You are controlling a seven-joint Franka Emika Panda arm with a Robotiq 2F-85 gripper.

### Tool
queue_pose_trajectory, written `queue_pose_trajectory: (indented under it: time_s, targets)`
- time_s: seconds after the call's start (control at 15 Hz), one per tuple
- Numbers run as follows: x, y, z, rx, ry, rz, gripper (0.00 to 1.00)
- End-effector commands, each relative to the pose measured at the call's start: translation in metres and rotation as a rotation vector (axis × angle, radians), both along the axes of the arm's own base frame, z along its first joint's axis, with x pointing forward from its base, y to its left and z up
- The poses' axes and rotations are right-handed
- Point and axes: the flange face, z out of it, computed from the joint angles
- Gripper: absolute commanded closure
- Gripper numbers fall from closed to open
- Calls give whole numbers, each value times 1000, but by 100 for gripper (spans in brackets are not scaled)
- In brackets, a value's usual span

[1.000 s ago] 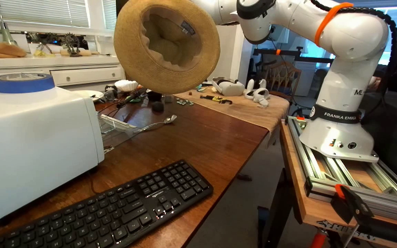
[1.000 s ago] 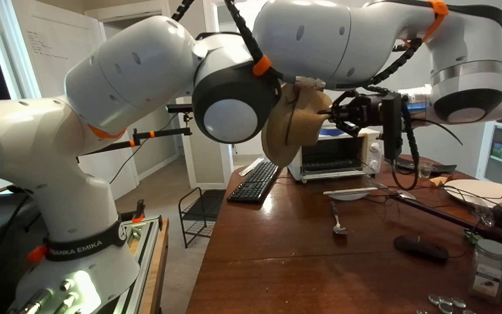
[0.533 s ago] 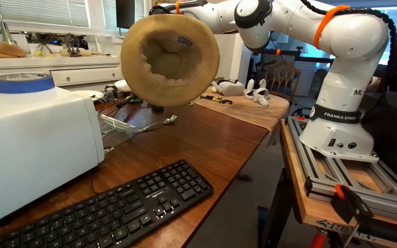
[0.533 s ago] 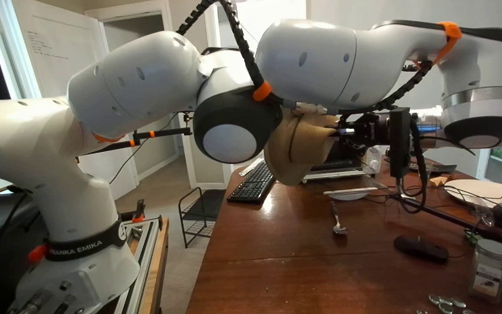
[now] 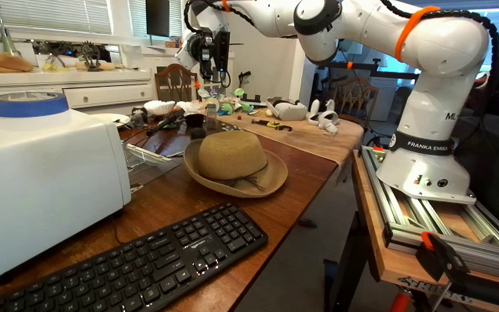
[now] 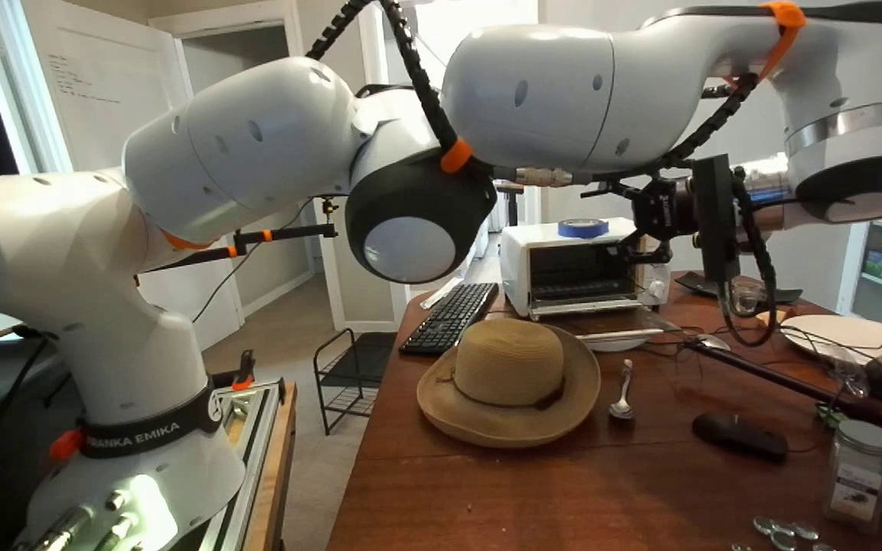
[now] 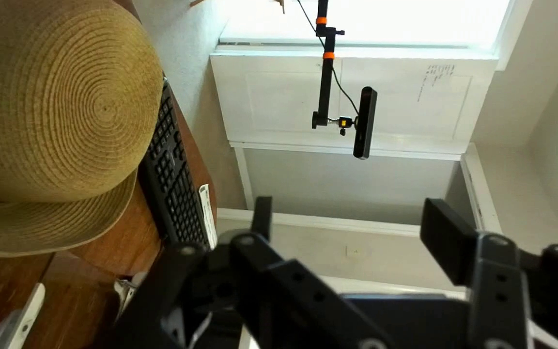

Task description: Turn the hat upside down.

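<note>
The gripper point(image 7: 350, 225) is spread wide with nothing in its grasp while the straw sun hat point(image 6: 508, 375) rests crown-up near the robot-side edge of the bench point(image 6: 548, 493), so a low pass snagging its upturned brim point(image 5: 275, 175) might well drag it off.

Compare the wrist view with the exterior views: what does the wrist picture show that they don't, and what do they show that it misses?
Only the wrist view: the hat nearly face-on at the crown's top, its woven rings running in to a distinct centre.

Only the exterior views, between them: the hat's full outline, which the wrist picture cuts off, plus the robot's base, a white headset and a lidded jar.

Shared: the hat crown up on the table, the black keyboard, and the gripper, empty and apart from the hat.
</note>
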Motion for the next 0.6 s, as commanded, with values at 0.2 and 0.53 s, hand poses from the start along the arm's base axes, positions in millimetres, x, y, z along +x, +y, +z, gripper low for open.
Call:
queue_pose_trajectory:
  time_s: [0.2, 0.53]
  targets:
    - [-22, 33, 24, -244, 24, 179, 0]
    - [-57, 39, -18, -346, 145, 327, 0]
